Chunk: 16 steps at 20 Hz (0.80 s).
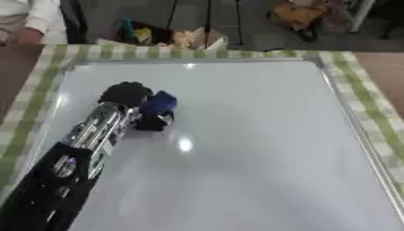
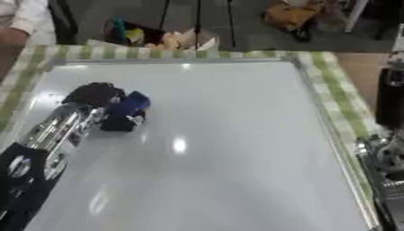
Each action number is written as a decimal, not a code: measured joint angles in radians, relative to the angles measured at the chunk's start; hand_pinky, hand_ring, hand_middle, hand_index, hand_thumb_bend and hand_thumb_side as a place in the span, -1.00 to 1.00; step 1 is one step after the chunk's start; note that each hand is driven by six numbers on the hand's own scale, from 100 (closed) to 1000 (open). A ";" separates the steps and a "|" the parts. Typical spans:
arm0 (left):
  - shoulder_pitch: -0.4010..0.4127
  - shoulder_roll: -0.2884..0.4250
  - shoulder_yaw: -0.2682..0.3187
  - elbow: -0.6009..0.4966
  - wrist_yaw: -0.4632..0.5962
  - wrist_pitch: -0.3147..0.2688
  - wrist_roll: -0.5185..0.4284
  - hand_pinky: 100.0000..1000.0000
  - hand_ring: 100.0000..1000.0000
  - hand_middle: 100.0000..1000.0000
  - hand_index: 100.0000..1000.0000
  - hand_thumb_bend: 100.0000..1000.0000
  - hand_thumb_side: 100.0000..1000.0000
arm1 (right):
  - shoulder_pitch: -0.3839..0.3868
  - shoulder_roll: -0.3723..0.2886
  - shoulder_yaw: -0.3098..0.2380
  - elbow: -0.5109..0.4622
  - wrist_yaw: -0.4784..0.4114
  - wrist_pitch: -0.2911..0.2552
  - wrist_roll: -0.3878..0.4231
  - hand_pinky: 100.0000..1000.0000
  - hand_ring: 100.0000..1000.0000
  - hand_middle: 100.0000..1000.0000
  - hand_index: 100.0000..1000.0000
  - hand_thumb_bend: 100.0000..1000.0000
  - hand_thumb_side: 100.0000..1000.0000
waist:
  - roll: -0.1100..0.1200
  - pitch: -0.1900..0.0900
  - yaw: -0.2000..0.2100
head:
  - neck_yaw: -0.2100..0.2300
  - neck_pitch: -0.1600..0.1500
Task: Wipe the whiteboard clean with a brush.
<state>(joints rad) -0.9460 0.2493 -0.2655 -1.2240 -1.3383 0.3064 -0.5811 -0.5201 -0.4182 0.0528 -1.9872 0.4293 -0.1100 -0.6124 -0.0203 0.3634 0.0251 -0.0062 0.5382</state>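
One whiteboard (image 1: 260, 135), one blue brush (image 1: 160, 103), one hand (image 1: 126, 94) on it

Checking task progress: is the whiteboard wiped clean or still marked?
Clean, as far as visible: the whiteboard shows only glare spots. The left hand holds the blue brush on it, hiding that patch.

Left hand's fingers (image 1: 150, 118) blurred around brush (image 1: 160, 102)

Your left robot hand (image 2: 94, 95) rests on the whiteboard (image 2: 229, 149), fingers curled round a blue brush (image 2: 130, 104) on the board just to its right. Green-checked cloth (image 2: 335, 97) covers the surface well right of the hand, beyond the board's edge.
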 measured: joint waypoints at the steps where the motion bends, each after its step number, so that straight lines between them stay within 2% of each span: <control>1: -0.009 -0.004 0.004 0.016 -0.002 -0.002 0.005 -1.00 -0.45 -0.25 0.42 -1.00 0.59 | 0.000 0.000 0.001 0.000 0.000 0.000 0.000 0.59 0.69 0.40 0.58 -1.00 1.00 | 0.000 0.000 -0.002 | 0.001 0.000; 7: -0.051 -0.013 0.024 0.095 -0.010 -0.025 0.016 -1.00 -0.44 -0.24 0.42 -1.00 0.58 | -0.008 0.000 0.004 0.000 -0.001 -0.001 0.001 0.59 0.69 0.40 0.58 -1.00 1.00 | 0.006 0.000 -0.012 | 0.005 0.000; 16: -0.059 -0.016 0.029 0.117 -0.001 -0.078 0.037 -1.00 -0.44 -0.24 0.42 -1.00 0.58 | -0.008 0.000 0.004 0.000 -0.001 -0.003 0.003 0.59 0.69 0.40 0.58 -1.00 1.00 | 0.009 0.000 -0.012 | 0.006 0.000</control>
<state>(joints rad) -1.0054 0.2329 -0.2361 -1.1066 -1.3393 0.2280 -0.5443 -0.5283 -0.4181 0.0566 -1.9872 0.4282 -0.1130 -0.6095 -0.0115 0.3633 0.0127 -0.0003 0.5378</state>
